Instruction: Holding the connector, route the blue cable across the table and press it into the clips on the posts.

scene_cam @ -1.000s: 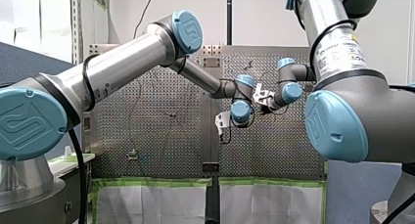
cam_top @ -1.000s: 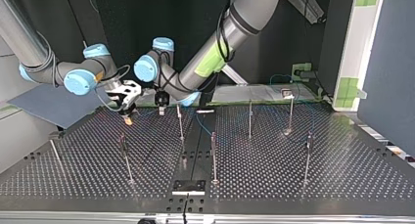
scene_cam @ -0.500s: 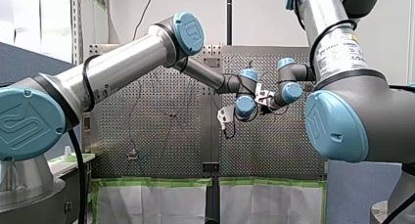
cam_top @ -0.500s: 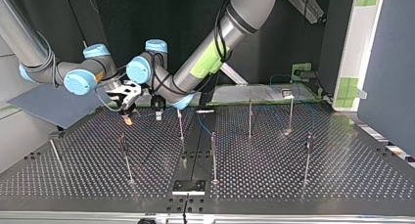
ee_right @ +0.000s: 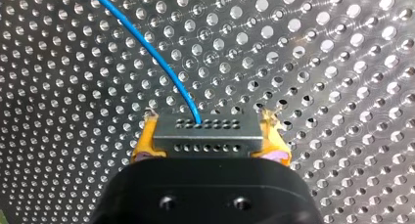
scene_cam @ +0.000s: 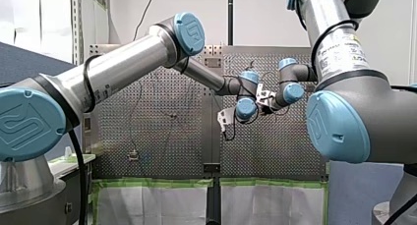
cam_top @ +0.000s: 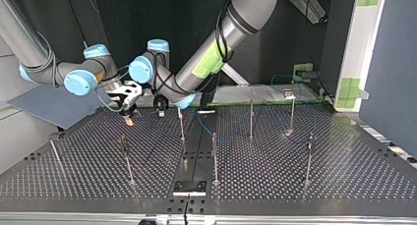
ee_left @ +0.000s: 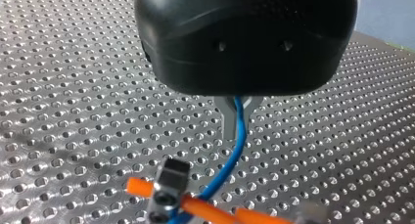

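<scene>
Our right claw (ee_right: 209, 125) pinches the perforated metal connector (ee_right: 207, 136) between its yellow pads (ee_right: 143, 145), well above the worktop (ee_right: 342, 62). The blue cable (ee_right: 147, 48) leaves the connector's face and curves away ahead of that claw. Our left claw (ee_left: 237, 132) presses its metal fingers (ee_left: 227, 119) together on the same cable, away from the connector held in our right claw.

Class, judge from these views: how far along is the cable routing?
Done: my right gripper grips the connector. In hand: my left gripper pinches the blue cable away from it. Left: pressing it into clips on the posts; clipped ones cannot be told.
</scene>
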Controlling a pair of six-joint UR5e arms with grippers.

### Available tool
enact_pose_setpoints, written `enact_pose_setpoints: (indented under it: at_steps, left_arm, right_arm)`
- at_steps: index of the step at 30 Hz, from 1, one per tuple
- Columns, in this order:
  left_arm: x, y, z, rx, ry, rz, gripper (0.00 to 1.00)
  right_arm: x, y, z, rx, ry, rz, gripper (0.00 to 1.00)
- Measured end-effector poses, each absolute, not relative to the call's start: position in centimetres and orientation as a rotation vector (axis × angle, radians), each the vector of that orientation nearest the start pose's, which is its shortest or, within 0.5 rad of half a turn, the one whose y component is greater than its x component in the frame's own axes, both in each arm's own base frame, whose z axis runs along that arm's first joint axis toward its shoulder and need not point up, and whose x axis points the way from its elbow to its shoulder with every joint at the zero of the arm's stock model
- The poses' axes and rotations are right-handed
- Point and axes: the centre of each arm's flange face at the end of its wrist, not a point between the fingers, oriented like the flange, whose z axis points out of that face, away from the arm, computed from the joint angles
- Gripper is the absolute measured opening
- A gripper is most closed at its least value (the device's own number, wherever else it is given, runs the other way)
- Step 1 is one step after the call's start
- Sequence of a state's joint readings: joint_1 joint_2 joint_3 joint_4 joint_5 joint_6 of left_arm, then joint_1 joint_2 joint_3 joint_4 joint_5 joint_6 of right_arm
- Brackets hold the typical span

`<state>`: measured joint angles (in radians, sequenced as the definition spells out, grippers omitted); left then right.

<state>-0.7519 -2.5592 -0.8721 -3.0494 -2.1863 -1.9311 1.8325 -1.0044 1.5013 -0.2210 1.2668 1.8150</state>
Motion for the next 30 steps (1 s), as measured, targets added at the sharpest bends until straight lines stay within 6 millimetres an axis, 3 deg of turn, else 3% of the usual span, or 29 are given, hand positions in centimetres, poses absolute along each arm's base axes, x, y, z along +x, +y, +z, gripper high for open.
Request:
enact_pose_setpoints:
  at_steps: [7,13,30]
  left_arm:
    - [52.9,-59.8,18.2,-0.112,1.727,-0.284,0.0]
    - [52.9,-60.1,19.2,-0.115,1.721,-0.292,0.0]
    - [50.1,-58.7,30.0,-0.187,1.68,-0.25,0.0]
  right_arm:
    - [32.3,-57.6,22.1,-2.275,1.751,-2.083,0.0]
    - [32.3,-57.3,24.4,-2.287,1.74,-2.092,0.0]
    - [31.8,-55.4,34.6,-2.226,1.669,-2.266,0.0]
